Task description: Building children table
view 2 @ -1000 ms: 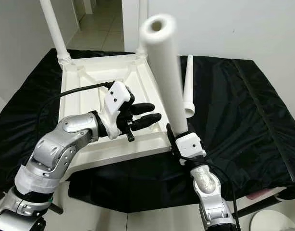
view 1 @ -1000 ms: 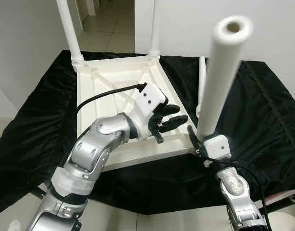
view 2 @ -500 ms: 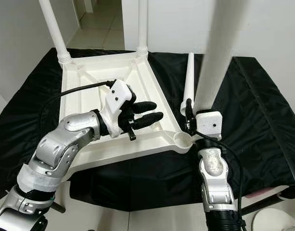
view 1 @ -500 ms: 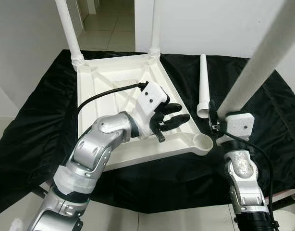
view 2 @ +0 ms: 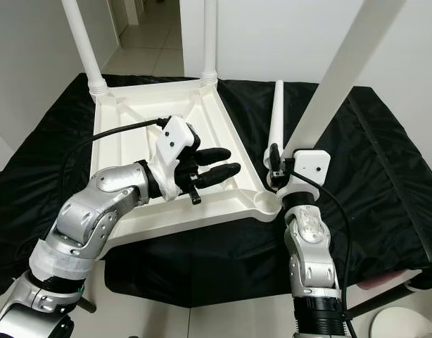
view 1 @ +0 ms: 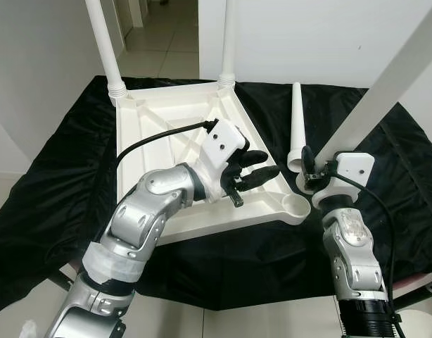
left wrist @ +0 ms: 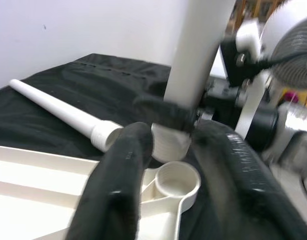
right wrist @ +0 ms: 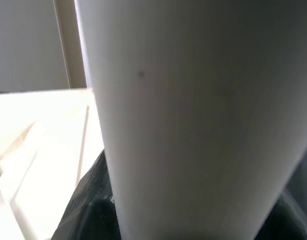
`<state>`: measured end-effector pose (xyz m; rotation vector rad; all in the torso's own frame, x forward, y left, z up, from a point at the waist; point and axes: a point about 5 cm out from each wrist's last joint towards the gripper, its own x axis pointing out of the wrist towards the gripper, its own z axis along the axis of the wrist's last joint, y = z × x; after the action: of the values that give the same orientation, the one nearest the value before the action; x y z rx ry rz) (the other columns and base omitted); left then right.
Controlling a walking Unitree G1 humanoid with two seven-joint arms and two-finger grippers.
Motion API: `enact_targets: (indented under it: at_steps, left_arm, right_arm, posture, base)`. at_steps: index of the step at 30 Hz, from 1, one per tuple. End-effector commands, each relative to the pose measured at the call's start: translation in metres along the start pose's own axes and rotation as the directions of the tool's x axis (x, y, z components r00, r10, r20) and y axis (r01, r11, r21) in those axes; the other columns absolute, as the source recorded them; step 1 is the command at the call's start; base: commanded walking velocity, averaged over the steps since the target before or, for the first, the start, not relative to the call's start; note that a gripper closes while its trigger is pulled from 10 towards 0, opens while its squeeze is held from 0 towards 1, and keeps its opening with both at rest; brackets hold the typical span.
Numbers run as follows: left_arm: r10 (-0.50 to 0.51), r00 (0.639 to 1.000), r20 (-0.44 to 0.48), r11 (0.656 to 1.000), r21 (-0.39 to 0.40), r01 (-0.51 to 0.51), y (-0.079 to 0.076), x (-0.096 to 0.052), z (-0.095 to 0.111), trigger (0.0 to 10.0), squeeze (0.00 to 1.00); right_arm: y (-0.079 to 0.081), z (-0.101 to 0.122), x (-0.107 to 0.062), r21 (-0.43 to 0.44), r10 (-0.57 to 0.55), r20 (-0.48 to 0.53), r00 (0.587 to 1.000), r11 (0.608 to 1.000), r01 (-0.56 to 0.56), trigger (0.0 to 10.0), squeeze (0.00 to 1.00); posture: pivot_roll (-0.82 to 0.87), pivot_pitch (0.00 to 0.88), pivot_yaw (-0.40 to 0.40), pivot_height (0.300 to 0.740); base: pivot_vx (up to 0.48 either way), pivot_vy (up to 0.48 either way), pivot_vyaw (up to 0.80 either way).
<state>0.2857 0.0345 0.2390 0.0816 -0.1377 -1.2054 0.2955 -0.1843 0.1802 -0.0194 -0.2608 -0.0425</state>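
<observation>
Setting: indoor room of a home. Plain white walls (view 1: 307, 35); light tiled floor (view 1: 163, 32) runs back through an open doorway into a corridor. Work surface draped in black cloth (view 1: 54, 169). On it, an upturned white plastic children's table (view 1: 167, 120) with loose legs. No benches or lab fittings apparent.

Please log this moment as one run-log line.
right gripper: shut on tilted white plastic leg | left gripper: open over upturned white plastic tabletop | empty corner socket: unfilled

White walls (view 1: 307, 35), tiled floor (view 1: 156, 49)
</observation>
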Motion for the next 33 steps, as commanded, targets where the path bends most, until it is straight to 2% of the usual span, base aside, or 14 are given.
enact_targets:
  at_steps: [1,4,12,13,18,20,21,23,24,29,30,31,32,33]
  left_arm:
    - [0.087,0.996,0.006,0.995,-0.054,-0.087,0.009,0.000,0.001,10.0,1.00]
    - [0.074,0.997,0.026,0.992,-0.100,-0.071,0.010,-0.001,0.002,10.0,1.00]
    - [0.044,0.999,0.025,0.996,-0.078,-0.042,0.009,0.001,0.005,10.0,1.00]
    - [0.024,0.999,0.039,0.996,-0.085,-0.021,0.007,0.002,0.007,10.0,0.00]
    - [0.010,0.998,0.059,0.995,-0.103,-0.003,0.007,0.003,0.011,10.0,0.00]
    - [-0.011,0.996,0.083,0.996,-0.090,0.018,0.008,0.007,0.018,10.0,0.00]
    - [-0.011,0.996,0.083,0.996,-0.090,0.018,0.008,0.007,0.018,10.0,0.00]
    - [-0.070,0.990,0.119,0.994,-0.081,0.080,0.007,0.012,0.028,10.0,0.00]
    - [-0.070,0.990,0.119,0.994,-0.081,0.080,0.007,0.012,0.028,10.0,0.00]
    - [-0.187,0.968,0.168,0.979,-0.047,0.197,0.002,0.019,0.045,10.0,0.00]
    - [-0.187,0.968,0.168,0.979,-0.047,0.197,0.002,0.019,0.045,10.0,0.00]
    - [-0.195,0.966,0.170,0.978,-0.042,0.205,0.002,0.020,0.047,10.0,0.00]
    - [-0.215,0.963,0.165,0.975,-0.020,0.221,0.002,0.021,0.049,10.0,0.00]
    - [-0.215,0.963,0.165,0.975,-0.020,0.221,0.002,0.021,0.049,10.0,0.00]
  right_arm:
    - [0.003,0.002,0.001,0.033,-0.004,-0.009,1.000,0.999,0.004,10.0,0.00]
    - [0.006,0.003,0.002,0.041,0.001,-0.013,1.000,0.999,0.000,10.0,0.00]
    - [0.016,0.002,0.001,0.053,0.067,-0.045,0.997,0.996,-0.065,10.0,0.00]
    - [0.019,0.001,0.002,0.057,0.099,-0.062,0.993,0.994,-0.096,10.0,0.00]
    - [0.024,0.002,0.002,0.064,0.164,-0.088,0.983,0.985,-0.159,10.0,0.00]
    - [0.030,0.005,0.004,0.070,0.261,-0.111,0.959,0.964,-0.255,10.0,0.00]
    - [0.030,0.005,0.004,0.070,0.261,-0.111,0.959,0.964,-0.255,10.0,0.00]
    - [0.034,0.009,0.004,0.066,0.381,-0.131,0.915,0.924,-0.375,10.0,0.00]
    - [0.034,0.009,0.004,0.066,0.381,-0.131,0.915,0.924,-0.375,10.0,0.00]
    - [0.034,0.017,0.002,0.042,0.543,-0.161,0.824,0.838,-0.544,10.0,0.00]
    - [0.034,0.017,0.002,0.042,0.543,-0.161,0.824,0.838,-0.544,10.0,0.00]
    - [0.034,0.018,0.001,0.038,0.559,-0.166,0.813,0.827,-0.561,10.0,0.00]
    - [0.033,0.019,-0.001,0.034,0.602,-0.182,0.777,0.794,-0.607,10.0,0.00]
    - [0.033,0.019,-0.001,0.034,0.602,-0.182,0.777,0.794,-0.607,10.0,0.00]
  posture:
    - [-0.03,0.016,0.031,0.740]
    - [-0.03,0.014,0.036,0.740]
    - [-0.02,0.005,0.029,0.740]
    - [-0.01,0.000,0.020,0.740]
    - [-0.01,0.000,0.014,0.740]
    - [-0.01,0.000,0.005,0.740]
    - [-0.01,0.000,0.005,0.740]
    - [-0.01,0.000,-0.003,0.740]
    - [-0.01,0.000,-0.003,0.740]
    - [0.00,0.003,-0.004,0.740]
    - [0.00,0.003,-0.004,0.740]
    - [0.00,0.003,-0.004,0.740]
    - [0.00,0.014,-0.004,0.740]
    - [0.00,0.014,-0.004,0.740]
  base:
    - [0.000,0.000,0.00]
    - [0.000,0.000,0.00]
    - [0.000,0.000,0.00]
    - [0.000,0.000,0.00]
    - [0.000,0.000,0.00]
    - [0.000,0.000,0.00]
    - [0.000,0.000,0.00]
    - [0.000,0.000,0.00]
    - [0.000,0.000,0.00]
    - [0.000,0.000,0.00]
    - [0.000,0.000,0.00]
    - [0.000,0.000,0.00]
    - [0.000,0.000,0.00]
    - [0.000,0.000,0.00]
